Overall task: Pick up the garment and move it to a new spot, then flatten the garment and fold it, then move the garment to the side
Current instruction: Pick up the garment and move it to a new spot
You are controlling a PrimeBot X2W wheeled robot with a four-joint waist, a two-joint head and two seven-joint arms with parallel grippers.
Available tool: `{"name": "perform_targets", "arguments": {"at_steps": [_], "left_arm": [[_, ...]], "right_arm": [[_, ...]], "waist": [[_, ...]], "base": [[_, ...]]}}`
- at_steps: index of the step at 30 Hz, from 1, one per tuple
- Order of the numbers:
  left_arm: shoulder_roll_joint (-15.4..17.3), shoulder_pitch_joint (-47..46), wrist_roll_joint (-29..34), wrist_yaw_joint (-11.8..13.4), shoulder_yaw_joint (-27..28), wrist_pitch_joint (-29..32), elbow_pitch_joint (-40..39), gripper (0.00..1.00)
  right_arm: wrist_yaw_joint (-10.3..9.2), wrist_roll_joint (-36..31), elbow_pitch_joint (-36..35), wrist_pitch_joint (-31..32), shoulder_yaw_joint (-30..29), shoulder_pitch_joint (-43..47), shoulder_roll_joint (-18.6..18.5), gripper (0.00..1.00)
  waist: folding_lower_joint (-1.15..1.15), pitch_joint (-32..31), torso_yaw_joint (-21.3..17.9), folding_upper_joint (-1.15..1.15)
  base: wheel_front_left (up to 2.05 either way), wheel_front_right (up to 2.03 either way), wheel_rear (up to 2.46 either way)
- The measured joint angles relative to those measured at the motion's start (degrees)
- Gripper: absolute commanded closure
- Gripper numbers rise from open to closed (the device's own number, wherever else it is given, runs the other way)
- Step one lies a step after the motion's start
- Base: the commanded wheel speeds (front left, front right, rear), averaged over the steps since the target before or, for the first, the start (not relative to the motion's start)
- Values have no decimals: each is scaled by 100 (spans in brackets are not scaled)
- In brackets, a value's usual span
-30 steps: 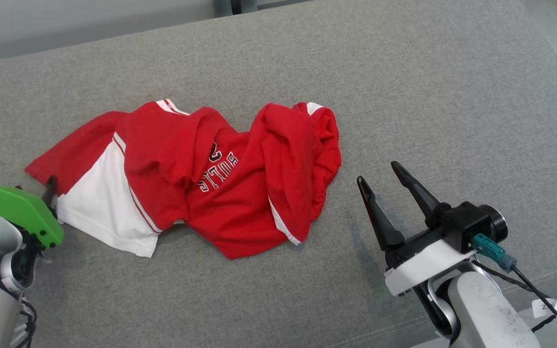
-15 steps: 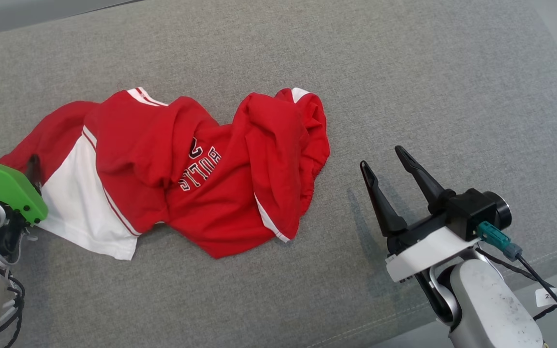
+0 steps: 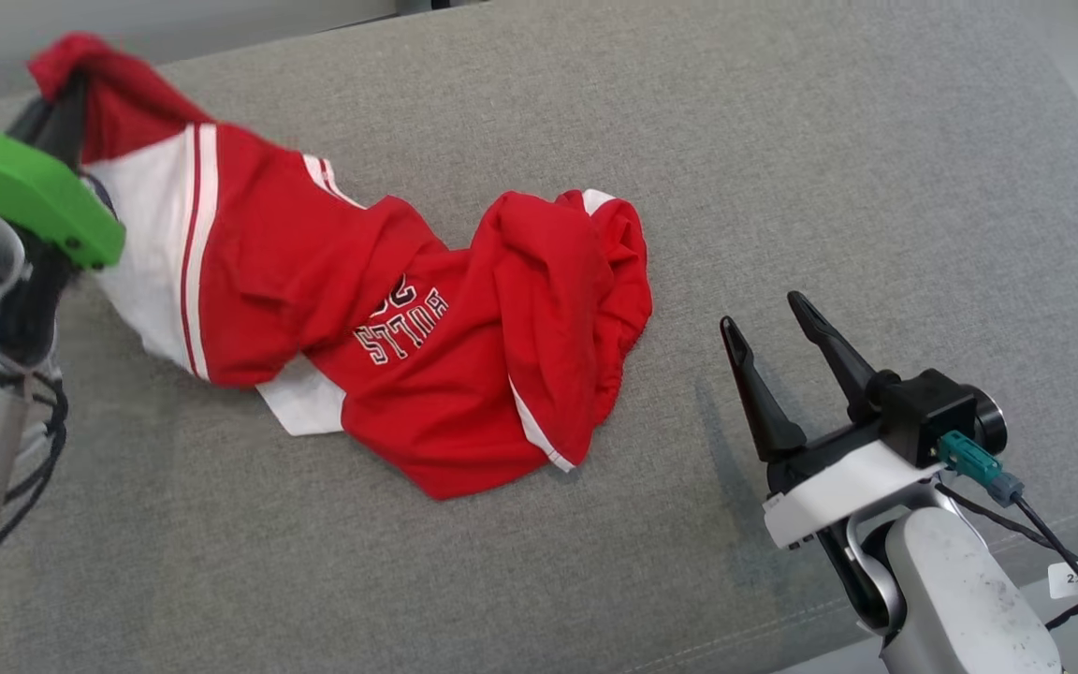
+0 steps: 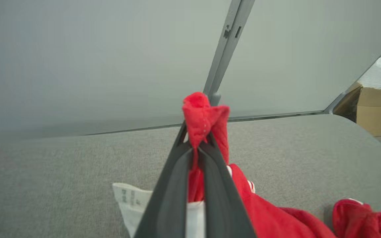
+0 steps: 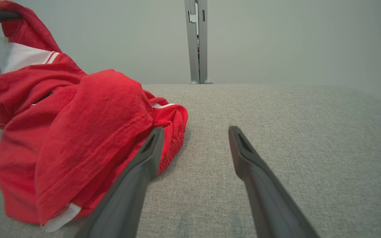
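Left gripper point(image 4: 195, 145) clamped on red corner of garment point(image 3: 464, 356), corner raised. Rest heaped on grey cushion point(image 3: 782, 140) — "BULLS" lettering point(image 3: 405, 323) upside down. White tag point(image 4: 127, 198) print unreadable. Right gripper point(image 3: 763, 312) fingers apart — near garment.

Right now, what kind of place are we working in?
Probably a lab or test room, not a home: the work surface is grey upholstery, behind it stands a bare pale wall with a metal upright, and a cardboard box sits off to one side.
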Motion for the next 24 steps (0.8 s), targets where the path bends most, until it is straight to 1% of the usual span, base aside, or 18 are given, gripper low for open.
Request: {"name": "perform_targets", "arguments": {"at_steps": [4, 6, 10, 13, 15, 19, 21, 24], "left_arm": [[29, -243, 18, -192, 52, -30, -534, 100], [45, -281, -4, -248, 63, 38, -711, 100], [225, -361, -13, -259, 103, 147, -901, 100], [366, -541, -221, -257, 334, 267, -1120, 100], [386, -678, -318, -257, 450, 343, -1355, 100], [398, -940, -453, -259, 456, 556, -1796, 100], [521, -1084, -335, -238, 430, 671, -1881, 100], [953, -1270, -69, -24, 452, 900, -1847, 100]], "right_arm": [[-1, 3, 49, 0, -11, 81, 1, 0], [-1, 11, 54, 0, -11, 84, 1, 0], [-1, 29, 56, 0, -11, 130, 2, 0], [0, 66, 81, 0, -2, 288, 3, 0], [-1, 71, 98, 0, 1, 378, 4, 0], [-1, 113, 115, 0, -5, 458, 7, 0], [-1, 114, 120, 0, -5, 490, 11, 0], [-1, 114, 125, 0, -2, 560, 13, 0]], "waist": [[0, -174, 87, 0], [0, -271, 129, 0], [0, -417, 183, 0], [0, -549, 236, 0], [0, -628, 269, 0], [0, -762, 332, 0], [0, -826, 359, 0], [0, -911, 395, 0]], "base": [[0, 0, 0], [0, 0, 0], [0, 0, 0], [0, 0, 0], [0, 0, 0], [0, 0, 0], [0, 0, 0], [0, 0, 0]]}}
